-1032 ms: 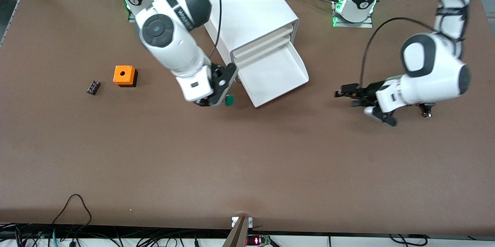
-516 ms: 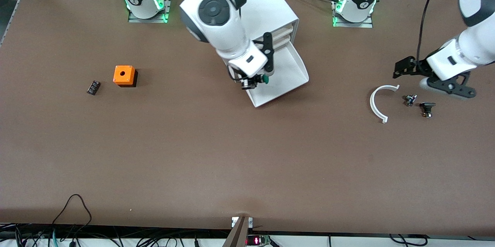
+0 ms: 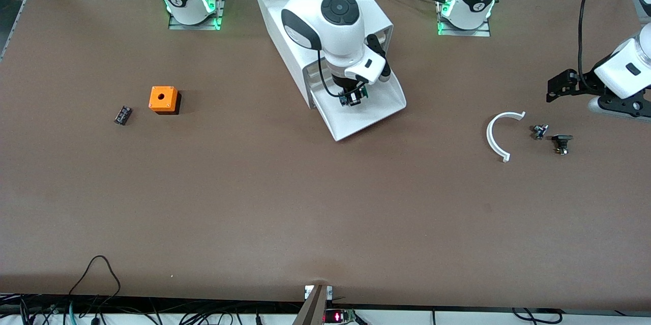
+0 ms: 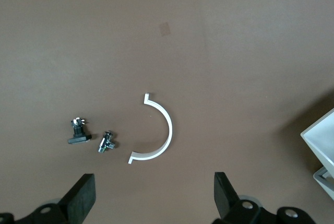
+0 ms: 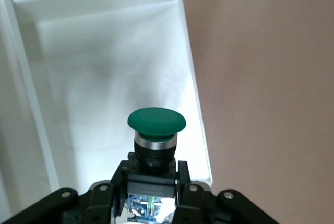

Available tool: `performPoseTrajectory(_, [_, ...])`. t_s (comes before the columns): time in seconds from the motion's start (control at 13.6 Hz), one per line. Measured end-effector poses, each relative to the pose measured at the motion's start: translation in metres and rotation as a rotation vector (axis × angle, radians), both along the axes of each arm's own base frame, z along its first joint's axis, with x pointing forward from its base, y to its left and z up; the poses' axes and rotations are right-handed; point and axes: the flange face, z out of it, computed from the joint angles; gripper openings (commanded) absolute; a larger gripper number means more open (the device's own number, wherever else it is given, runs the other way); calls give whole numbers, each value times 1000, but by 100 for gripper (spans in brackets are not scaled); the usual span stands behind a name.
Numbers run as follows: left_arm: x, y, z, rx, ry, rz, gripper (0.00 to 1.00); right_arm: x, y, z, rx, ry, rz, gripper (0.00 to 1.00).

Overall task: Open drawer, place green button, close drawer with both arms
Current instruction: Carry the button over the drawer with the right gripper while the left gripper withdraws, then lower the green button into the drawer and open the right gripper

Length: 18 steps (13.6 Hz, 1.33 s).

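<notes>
The button [image 5: 156,130] is clenched by the right gripper [image 3: 352,97] over the open drawer [image 3: 379,111] — the left gripper [image 4: 151,198], released, is held near the bench's left-arm edge.

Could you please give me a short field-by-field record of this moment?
drawer: lowest one, pulled open, tray bare
button: held over the open drawer, green cap showing
right gripper: shut on the button, over the drawer
left gripper: open, waiting above the table at the left arm's end
white curved piece: on the table beside two small parts
</notes>
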Motion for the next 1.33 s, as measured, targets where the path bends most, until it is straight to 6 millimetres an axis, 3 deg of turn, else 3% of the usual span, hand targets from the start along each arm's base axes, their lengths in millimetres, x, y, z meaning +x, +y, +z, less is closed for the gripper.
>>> performPoseTrajectory(0.15, [0, 3, 0, 15, 1, -71, 100, -10, 9, -21, -33, -6, 35, 29])
performPoseTrajectory(0.37, [0, 7, 0, 22, 2, -45, 100, -24, 21, -40, -56, -9, 71, 29])
performPoseTrajectory(0.66, [-3, 3, 9, 31, 22, 154, 100, -21, 25, -55, -29, -23, 71, 30])
performPoseTrajectory(0.88, [-2, 0, 17, 31, 11, 172, 100, -20, 26, -71, -28, -32, 79, 32])
performPoseTrajectory(1.03, [-1, 0, 22, 31, 0, 174, 100, -21, 27, -76, -32, -27, 77, 47])
performPoseTrajectory(1.18, [0, -1, 22, 31, -3, 178, 100, -22, 28, -78, -33, -25, 59, 100])
performPoseTrajectory(1.33, [5, -1, 18, 31, -15, 182, 100, -23, 29, -78, -31, -22, 1, 100])
